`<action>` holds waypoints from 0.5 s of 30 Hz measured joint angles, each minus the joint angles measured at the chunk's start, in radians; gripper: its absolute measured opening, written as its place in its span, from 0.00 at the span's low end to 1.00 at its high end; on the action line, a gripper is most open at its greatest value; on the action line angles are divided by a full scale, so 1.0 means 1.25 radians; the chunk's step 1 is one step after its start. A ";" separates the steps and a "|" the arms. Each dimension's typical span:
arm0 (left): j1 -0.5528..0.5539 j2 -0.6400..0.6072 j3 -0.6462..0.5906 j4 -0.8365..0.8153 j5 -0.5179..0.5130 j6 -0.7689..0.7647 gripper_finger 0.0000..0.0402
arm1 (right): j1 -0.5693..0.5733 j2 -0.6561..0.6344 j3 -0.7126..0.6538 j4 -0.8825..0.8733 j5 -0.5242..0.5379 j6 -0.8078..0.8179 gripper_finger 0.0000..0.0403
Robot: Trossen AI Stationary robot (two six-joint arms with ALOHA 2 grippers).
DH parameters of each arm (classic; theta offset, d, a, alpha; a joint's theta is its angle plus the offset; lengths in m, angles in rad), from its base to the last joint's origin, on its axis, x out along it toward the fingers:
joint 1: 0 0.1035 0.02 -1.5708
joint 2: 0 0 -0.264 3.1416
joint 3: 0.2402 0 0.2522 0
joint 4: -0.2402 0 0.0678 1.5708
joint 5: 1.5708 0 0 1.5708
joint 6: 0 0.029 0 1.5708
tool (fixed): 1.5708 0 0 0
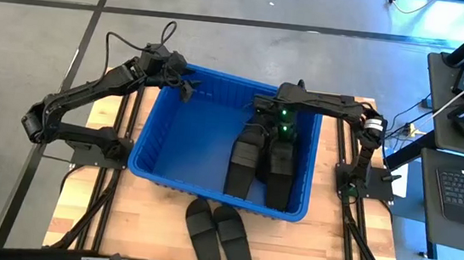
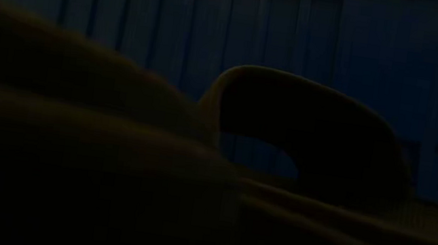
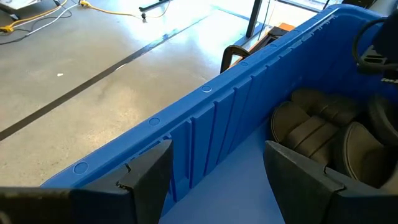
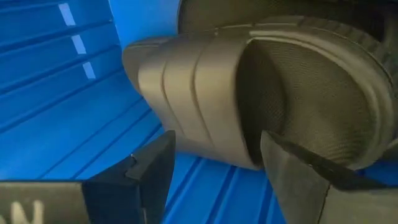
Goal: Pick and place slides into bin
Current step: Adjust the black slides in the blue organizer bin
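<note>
Right claw (image 4: 211, 165): released, its two dark wedge-shaped fingers spread, hanging inside the bin just before a sandal's strap without touching it.
Left claw (image 3: 214, 171): released, fingers apart and holding nothing, poised over the bin's far left rim in the high view.
Bin (image 1: 182, 134): a big rectangular tub of bright blue plastic with ribbed walls and a rolled rim, sitting mid-bench between the two arms.
Slides in bin (image 1: 261, 160): matte black rubber sandals lay lengthwise in the right half of the tub, side by side and partly stacked; the exact count could not be told.
Nearest sandal (image 4: 261, 87): a wide band with raised ridges across it and a finely pebbled footbed.
Slides on bench (image 1: 219, 235): one pair rested soles-down on the wood just in front of the bin, touching each other, angled slightly.
Bench (image 1: 324, 241): pale wooden planks with dark metal rails along both sides.
Low view: dark, filled by a sandal's arched strap (image 2: 313, 127) close up, with the ribbed tub wall behind.
</note>
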 joint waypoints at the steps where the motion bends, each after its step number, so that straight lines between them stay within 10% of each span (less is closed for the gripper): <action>1: 0.000 0.000 0.000 0.000 0.000 0.000 0.61 | 0.000 0.000 0.000 0.000 0.000 0.003 0.59; 15: 0.000 0.000 0.000 0.000 0.000 0.000 0.61 | 0.002 -0.001 0.190 0.314 0.112 -0.022 0.59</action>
